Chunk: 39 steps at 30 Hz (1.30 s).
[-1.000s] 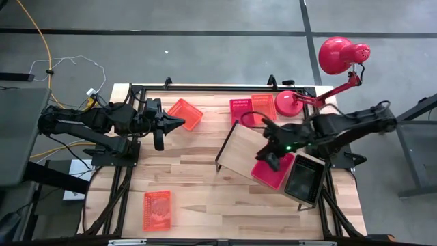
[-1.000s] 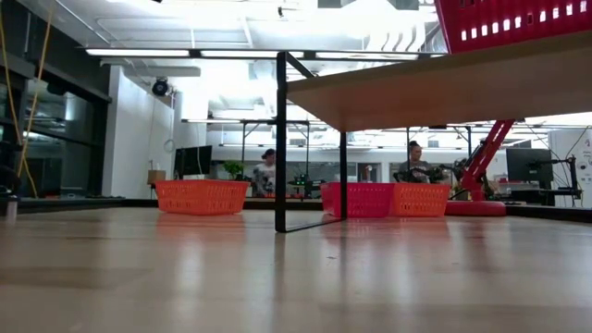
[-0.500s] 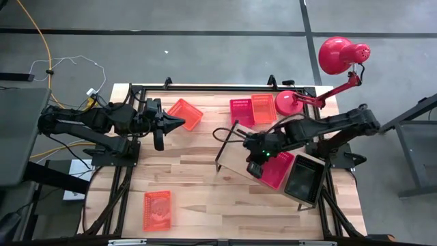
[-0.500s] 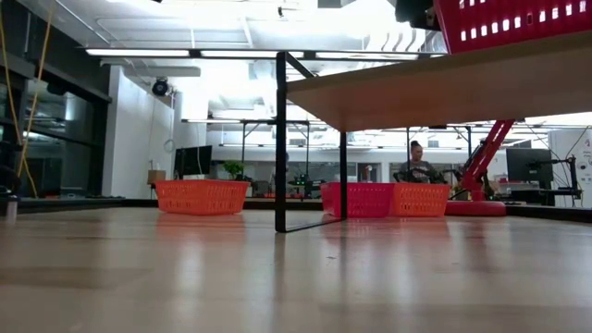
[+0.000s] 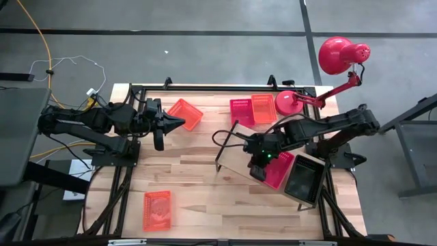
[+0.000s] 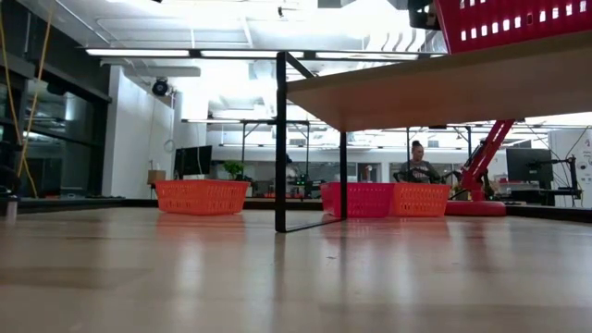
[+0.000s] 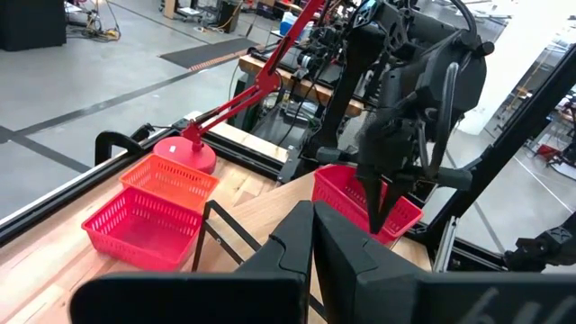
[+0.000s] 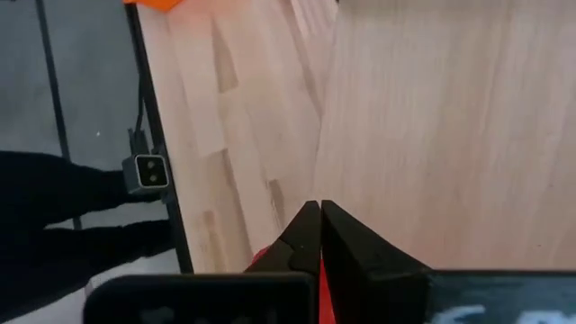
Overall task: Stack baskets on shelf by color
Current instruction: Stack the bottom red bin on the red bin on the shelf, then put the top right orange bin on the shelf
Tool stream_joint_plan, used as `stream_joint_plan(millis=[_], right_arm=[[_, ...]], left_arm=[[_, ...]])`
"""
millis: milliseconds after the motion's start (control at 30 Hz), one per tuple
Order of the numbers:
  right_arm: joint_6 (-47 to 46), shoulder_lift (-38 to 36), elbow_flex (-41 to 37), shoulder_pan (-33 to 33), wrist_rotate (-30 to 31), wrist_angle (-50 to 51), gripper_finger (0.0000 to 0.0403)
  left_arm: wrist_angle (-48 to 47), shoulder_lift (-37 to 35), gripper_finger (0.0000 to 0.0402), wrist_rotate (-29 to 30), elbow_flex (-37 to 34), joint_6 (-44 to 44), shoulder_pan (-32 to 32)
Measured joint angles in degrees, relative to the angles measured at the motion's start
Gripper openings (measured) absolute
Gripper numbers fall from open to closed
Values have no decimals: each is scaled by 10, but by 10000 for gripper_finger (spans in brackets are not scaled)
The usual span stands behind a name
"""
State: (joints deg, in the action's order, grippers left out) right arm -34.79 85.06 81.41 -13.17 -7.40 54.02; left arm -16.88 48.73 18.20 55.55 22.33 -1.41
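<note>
The shelf (image 5: 239, 147) is a pale board that stands mid-table on a black bracket (image 6: 280, 139). A red basket (image 5: 280, 171) sits on its right end, also seen in the low view (image 6: 518, 23). My right gripper (image 5: 257, 169) is at that basket's left end, pointing down, shut. A black basket (image 5: 304, 179) lies beside it on the shelf. A red basket (image 5: 241, 111) and an orange basket (image 5: 263, 109) rest side by side near the far edge. My left gripper (image 5: 181, 123) is shut and waits beside another orange basket (image 5: 186, 113). My right gripper comes from above, pointing down, and meets the red basket at its end wall (image 7: 364, 214) toward the table's left. A red sliver (image 8: 322, 288) shows between the shut fingers, so the rim looks pinched. The basket stays flat on the shelf.
A fourth basket, orange (image 5: 157, 208), lies near the table's near left corner. A red desk lamp (image 5: 290, 104) stands at the far right corner, its head beyond the table. Bare tabletop (image 5: 191, 171) lies left of the shelf. A person (image 6: 413, 159) sits in the room behind.
My right gripper has moved toward the table's left and slightly nearer, from over the red basket's middle to its left end, and has barely moved in the last half second. The red basket stays on the shelf.
</note>
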Motion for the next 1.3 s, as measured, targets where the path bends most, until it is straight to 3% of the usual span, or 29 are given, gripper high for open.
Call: stream_joint_plan(millis=[700,833,1067,1300], right_arm=[[29,-1,0,-1,-44,22,0],[31,-21,0,-1,3,20,0],[35,-110,-7,-8,151,6,0],[-19,-199,-106,-9,188,-83,0]], left_arm=[[0,0,1,0,0,0,0],[0,0,0,0,0,0,0],[0,0,0,0,0,0,0],[0,0,0,0,0,0,0]])
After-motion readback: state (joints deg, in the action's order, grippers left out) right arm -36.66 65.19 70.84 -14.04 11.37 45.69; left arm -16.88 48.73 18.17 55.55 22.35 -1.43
